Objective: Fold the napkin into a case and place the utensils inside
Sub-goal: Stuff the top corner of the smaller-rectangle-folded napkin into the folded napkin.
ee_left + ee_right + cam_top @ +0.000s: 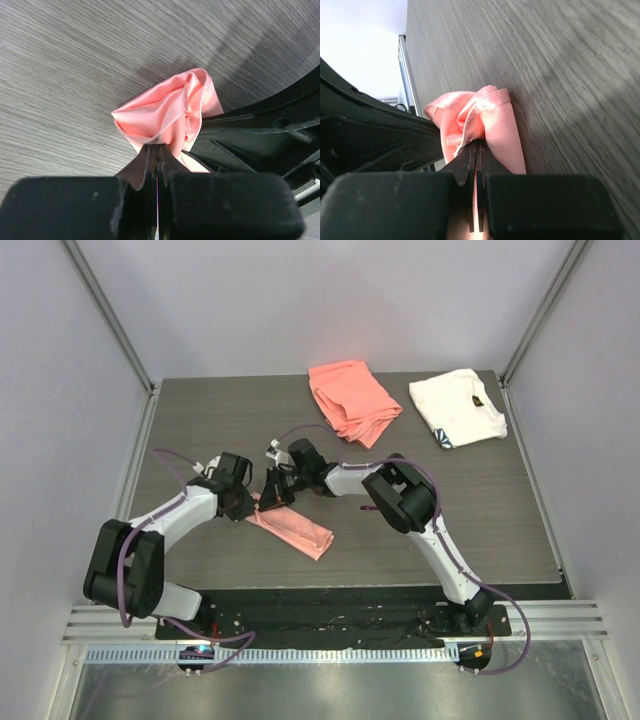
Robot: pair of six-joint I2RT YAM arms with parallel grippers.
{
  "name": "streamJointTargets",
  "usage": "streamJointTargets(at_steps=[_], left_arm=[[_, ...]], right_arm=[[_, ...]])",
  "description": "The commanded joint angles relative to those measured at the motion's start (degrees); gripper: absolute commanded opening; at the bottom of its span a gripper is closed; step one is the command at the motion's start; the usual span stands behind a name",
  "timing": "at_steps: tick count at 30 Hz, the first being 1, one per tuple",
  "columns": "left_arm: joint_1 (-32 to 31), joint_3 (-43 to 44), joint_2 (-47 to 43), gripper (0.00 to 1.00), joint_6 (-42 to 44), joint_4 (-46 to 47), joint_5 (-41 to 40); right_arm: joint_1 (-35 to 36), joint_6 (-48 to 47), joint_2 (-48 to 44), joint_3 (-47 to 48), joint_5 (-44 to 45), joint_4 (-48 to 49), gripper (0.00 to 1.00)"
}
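The glossy pale-pink napkin (300, 530) lies as a narrow folded strip on the dark table, running from the middle toward the front. Its upper-left end is bunched up between both grippers. My left gripper (248, 502) is shut on that end from the left; in the left wrist view the napkin (165, 112) puffs out just past the left gripper's (158, 146) tips. My right gripper (272, 490) is shut on the same end from the right, and in the right wrist view the napkin (492, 122) is crumpled ahead of the right gripper's (476, 142) tips. Of the utensils, only a dark-red handle shows beside my right arm.
A thicker coral-orange cloth (352, 400) lies folded at the back middle of the table. A white cloth with a dark mark (458, 407) lies at the back right. Grey walls close in the table on three sides.
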Motion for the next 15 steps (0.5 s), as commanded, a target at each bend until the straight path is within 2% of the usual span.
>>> streamJointTargets(at_steps=[1,4,7,11,14,15], left_arm=[[1.1,0.4,-4.8,0.02,1.2,-1.2,-2.4],[4.6,0.2,-7.4,0.06,1.7,-3.6,-1.2],[7.6,0.1,-7.1,0.05,2.9,-3.3,1.4],[8.0,0.3,-4.6,0.05,3.3,-0.9,3.9],[8.0,-0.3,-2.7,0.10,3.6,1.7,6.1],[8.0,-0.5,-2.6,0.15,3.6,2.5,6.7]], right_arm=[[-0.2,-4.4,-1.6,-1.7,2.9,-4.1,0.04],[-0.8,-4.5,-2.7,-2.3,2.3,-4.3,0.05],[-1.1,-5.0,-4.6,-2.8,2.4,-4.3,0.07],[-1.1,-4.6,-5.8,-2.4,2.4,-4.3,0.12],[-1.4,-4.7,-6.8,-2.3,2.7,-4.4,0.15],[-1.5,-4.9,-7.1,-2.2,2.9,-4.8,0.16]])
